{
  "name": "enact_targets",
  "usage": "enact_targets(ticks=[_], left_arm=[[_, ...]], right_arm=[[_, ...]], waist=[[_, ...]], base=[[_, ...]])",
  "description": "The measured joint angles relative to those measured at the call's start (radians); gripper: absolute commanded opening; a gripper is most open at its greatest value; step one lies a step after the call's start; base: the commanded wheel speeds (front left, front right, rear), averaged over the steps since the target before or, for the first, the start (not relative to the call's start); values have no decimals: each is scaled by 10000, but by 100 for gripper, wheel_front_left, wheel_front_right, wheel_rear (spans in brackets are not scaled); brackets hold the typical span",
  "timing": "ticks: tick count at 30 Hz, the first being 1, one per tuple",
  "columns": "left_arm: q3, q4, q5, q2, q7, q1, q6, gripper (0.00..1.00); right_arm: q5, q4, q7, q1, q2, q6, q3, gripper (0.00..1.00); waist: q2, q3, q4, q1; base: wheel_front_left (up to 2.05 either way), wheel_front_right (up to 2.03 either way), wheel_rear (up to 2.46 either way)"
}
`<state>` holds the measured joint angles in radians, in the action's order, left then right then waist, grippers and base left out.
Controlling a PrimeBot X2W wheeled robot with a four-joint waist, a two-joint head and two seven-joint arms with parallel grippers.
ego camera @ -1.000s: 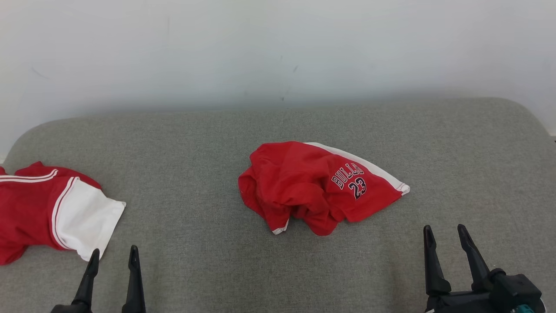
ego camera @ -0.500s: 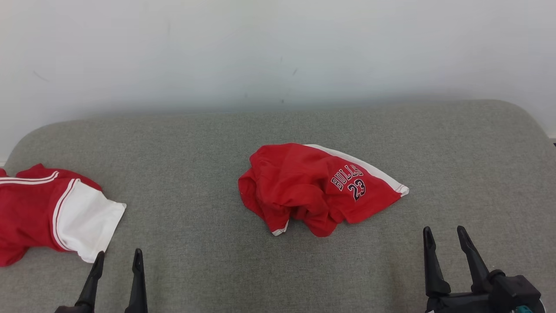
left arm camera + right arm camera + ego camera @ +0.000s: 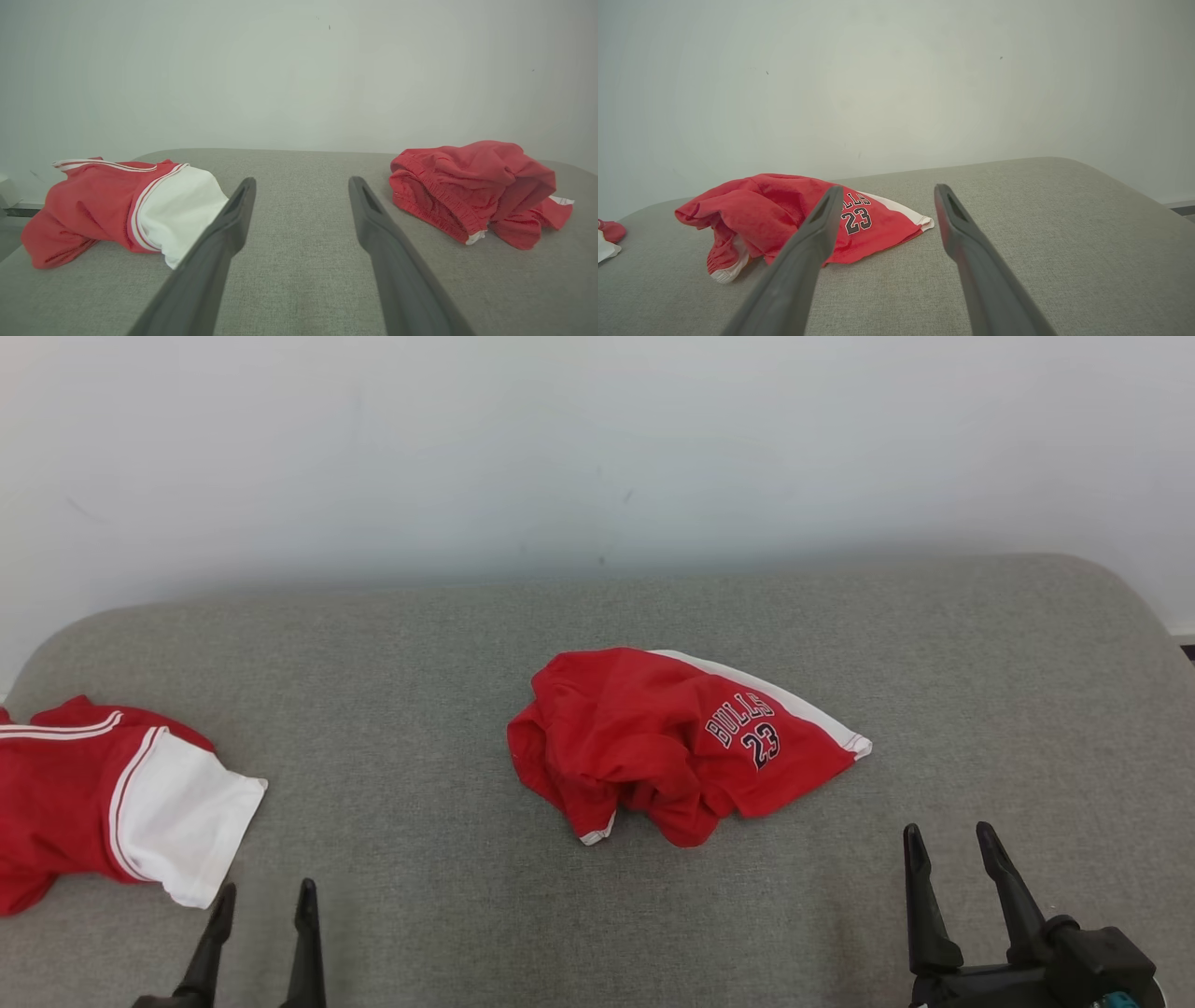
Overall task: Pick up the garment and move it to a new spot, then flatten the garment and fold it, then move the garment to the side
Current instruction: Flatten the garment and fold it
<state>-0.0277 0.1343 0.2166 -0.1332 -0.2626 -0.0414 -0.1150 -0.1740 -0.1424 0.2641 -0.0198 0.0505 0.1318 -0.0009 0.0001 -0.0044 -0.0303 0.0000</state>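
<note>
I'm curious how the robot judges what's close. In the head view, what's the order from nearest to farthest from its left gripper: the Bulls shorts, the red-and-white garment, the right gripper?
From the left gripper:
1. The red-and-white garment, just beside it on the left.
2. The Bulls shorts, crumpled in the middle, ahead and to the right.
3. The right gripper, far across at the lower right.

L hand (image 3: 266, 889), R hand (image 3: 947, 829): black tapered fingers (image 3: 924, 896); R base black, teal spot.
</note>
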Motion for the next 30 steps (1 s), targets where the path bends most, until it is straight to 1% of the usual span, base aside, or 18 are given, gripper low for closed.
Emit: enact_targets(ticks=[5,11,18,30], left_arm=[[499,274,48,-36,2,152,-82,100],[1469,840,128,-58,105,1094,-98,100],[2748,2104,441,-13,132,2183,-163,100],[4042,4242,1304,-148,42,3630,-163,100]], right_arm=[[0,-29,0,12,0,0,102,100],[0,-46,0,85,0,0,245,100],[-2,-56,2,330,0,0,288,100],[-138,0,0,803,0,0,353,100]], waist=[[-1,25,-165,0],[0,152,-462,0],[0,528,-939,2],[0,1487,-1789,2]], base=[[0,0,0],[0,0,0],[0,0,0],[0,0,0]])
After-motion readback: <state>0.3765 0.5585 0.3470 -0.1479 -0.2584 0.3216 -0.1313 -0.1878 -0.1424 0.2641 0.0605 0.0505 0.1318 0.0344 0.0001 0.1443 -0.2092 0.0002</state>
